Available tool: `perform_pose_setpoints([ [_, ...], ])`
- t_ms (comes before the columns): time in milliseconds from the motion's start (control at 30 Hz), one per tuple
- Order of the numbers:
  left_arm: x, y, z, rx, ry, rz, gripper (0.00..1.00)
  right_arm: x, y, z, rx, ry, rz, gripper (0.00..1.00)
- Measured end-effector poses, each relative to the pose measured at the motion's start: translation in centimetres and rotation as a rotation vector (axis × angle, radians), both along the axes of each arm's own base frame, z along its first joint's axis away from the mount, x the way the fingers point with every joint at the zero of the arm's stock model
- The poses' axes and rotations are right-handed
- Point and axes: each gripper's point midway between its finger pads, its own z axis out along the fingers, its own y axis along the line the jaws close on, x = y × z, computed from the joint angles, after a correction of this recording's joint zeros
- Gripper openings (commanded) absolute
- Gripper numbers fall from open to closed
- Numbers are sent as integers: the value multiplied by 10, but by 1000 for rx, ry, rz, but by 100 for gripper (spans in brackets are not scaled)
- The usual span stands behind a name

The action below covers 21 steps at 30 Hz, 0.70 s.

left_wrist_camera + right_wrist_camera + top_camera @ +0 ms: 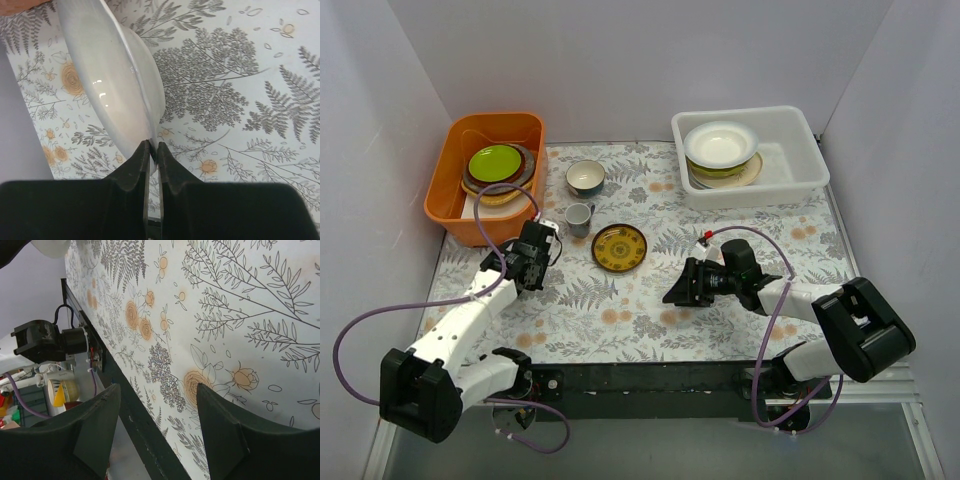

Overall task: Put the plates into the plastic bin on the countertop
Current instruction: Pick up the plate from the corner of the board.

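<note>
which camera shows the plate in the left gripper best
The left wrist view: the white plate fills much of the frame, seen nearly edge-on, its rim pinched in the left gripper. The top external view shows at most a white sliver at that gripper. The right wrist view shows only a white sliver of it in the top-left corner.

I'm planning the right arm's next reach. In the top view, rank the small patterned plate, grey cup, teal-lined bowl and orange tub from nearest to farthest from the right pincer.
From the right pincer:
1. patterned plate, up and left of it, mid-cloth.
2. grey cup, further left.
3. teal-lined bowl, just behind the cup.
4. orange tub, far left corner.
</note>
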Motion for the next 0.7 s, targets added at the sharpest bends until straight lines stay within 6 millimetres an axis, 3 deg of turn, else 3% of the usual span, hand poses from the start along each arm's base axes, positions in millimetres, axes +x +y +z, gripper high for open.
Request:
perform_pose_setpoints([
  [400, -7, -34, 3, -82, 19, -182, 0, -1, -1, -1, -9, 10, -2, 70],
  [700, -7, -83, 7, -149, 29, -383, 0, 5, 2, 6, -10, -4, 6, 69],
])
